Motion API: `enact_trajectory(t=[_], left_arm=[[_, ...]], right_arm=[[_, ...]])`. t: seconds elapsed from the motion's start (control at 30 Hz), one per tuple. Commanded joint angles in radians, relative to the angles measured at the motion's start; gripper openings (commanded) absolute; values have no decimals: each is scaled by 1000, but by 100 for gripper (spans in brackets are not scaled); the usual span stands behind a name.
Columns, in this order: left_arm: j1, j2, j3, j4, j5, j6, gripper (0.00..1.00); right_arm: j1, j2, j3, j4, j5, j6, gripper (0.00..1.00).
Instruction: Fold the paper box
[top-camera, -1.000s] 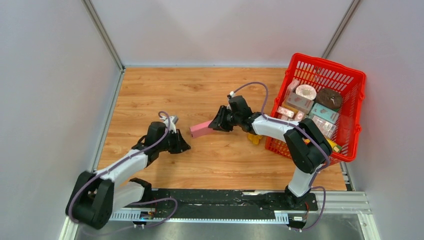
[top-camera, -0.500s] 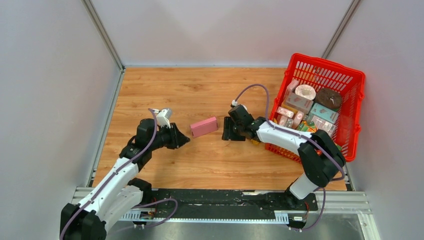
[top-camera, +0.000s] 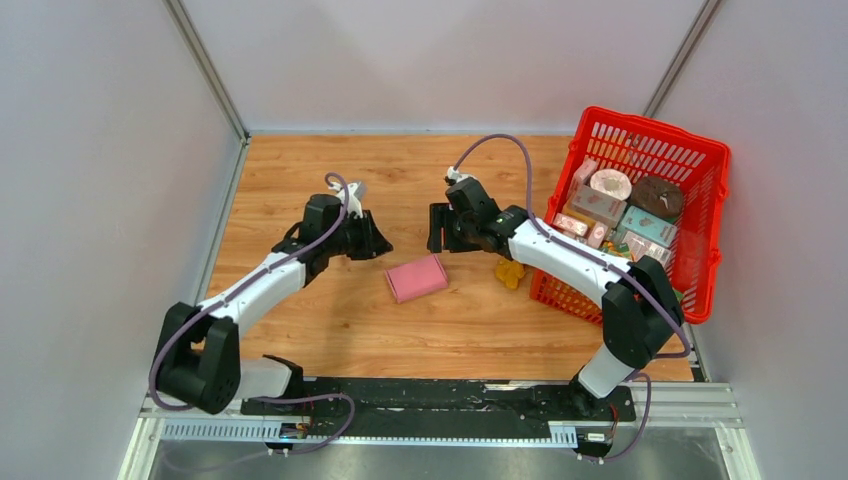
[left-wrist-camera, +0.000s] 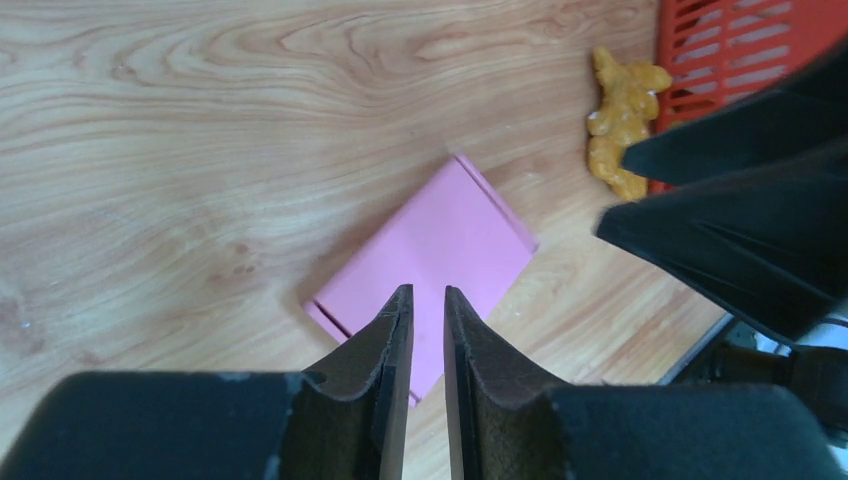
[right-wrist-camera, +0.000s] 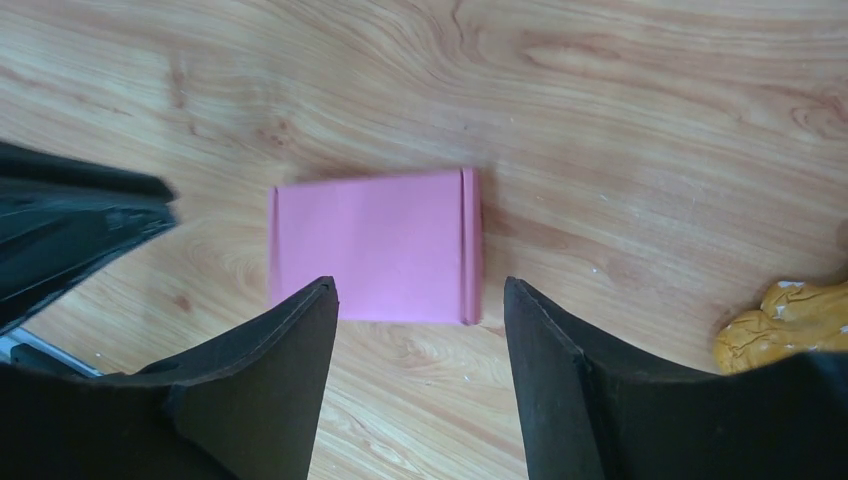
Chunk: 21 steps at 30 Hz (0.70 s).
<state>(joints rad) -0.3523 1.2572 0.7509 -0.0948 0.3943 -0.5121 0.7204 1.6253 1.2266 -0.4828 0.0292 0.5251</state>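
The paper box (top-camera: 417, 277) is a closed pink block lying flat on the wooden table, with nothing touching it. My left gripper (top-camera: 382, 247) hovers just left of and behind it. In the left wrist view the jaws (left-wrist-camera: 425, 290) stand a narrow gap apart with nothing between them, and the paper box (left-wrist-camera: 440, 230) shows below. My right gripper (top-camera: 437, 243) hangs just behind the box, wide open and empty. From the right wrist view, the paper box (right-wrist-camera: 370, 245) lies beyond the spread fingertips of the right gripper (right-wrist-camera: 420, 287).
A red mesh basket (top-camera: 700, 160) full of printed cartons and round items stands at the right. A small yellow toy (top-camera: 511, 272) lies between the box and the basket, and the yellow toy (left-wrist-camera: 620, 120) is also in the left wrist view. White walls enclose the table.
The right gripper let go of the pink box and opened wider. The box now lies flat, a little nearer the front. The left gripper drew back toward the far side.
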Motion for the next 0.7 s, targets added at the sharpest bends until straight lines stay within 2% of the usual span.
enact_trajectory(t=[0.0,0.13,0.27,0.37,0.47,0.53,0.63,0.67], left_arm=[[-13,99,25,90,14,21,25],[-24,111,-16,124,37,4,25],[-24,-13,-79,101,-11,6,29],[-25,-87,-143,53,-31,15,34],[-27,-107,-197,14,-34,6,34],[-36,-107,-257,62,-20,-35,36],[-51,-75,-320,180,5,-114,43],[-56,-61,-329,213,14,-156,44]], right_arm=[[1,-14,42,-36,26,-37,65],[1,-48,34,-58,15,-57,66],[53,-42,-5,-97,-31,-117,68],[151,-36,-62,-117,102,-129,76],[226,-36,-108,-96,138,-140,85],[223,-33,-124,-65,104,-157,89],[174,-18,-111,-51,43,-189,92],[157,-9,-90,-50,-50,-201,92]])
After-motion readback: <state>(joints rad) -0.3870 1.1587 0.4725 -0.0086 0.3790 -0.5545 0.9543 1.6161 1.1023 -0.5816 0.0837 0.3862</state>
